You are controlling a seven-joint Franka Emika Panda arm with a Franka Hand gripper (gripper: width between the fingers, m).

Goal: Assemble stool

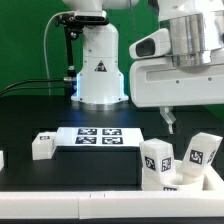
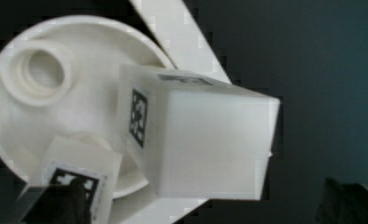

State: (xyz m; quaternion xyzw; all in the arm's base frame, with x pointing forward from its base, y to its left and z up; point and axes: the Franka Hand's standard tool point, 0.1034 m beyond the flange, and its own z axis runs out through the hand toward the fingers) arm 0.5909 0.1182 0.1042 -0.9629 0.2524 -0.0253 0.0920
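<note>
The round white seat (image 2: 39,100) lies on the black table, with an open socket (image 2: 56,68) showing. A chunky white leg (image 2: 202,135) with a tag stands in it, and a second tagged part (image 2: 71,182) is beside it. In the exterior view the seat (image 1: 186,186) is at the front right with two legs (image 1: 158,160) (image 1: 200,155) standing on it. My gripper (image 1: 168,122) hangs just above these legs. In the wrist view my gripper (image 2: 199,208) is open, its dark fingers (image 2: 46,205) well apart on either side of the leg, touching nothing.
The marker board (image 1: 95,136) lies at the table's middle. A loose white leg (image 1: 43,146) lies at its left, and another white part (image 1: 2,158) is cut off at the exterior view's left edge. The robot base (image 1: 98,70) stands behind.
</note>
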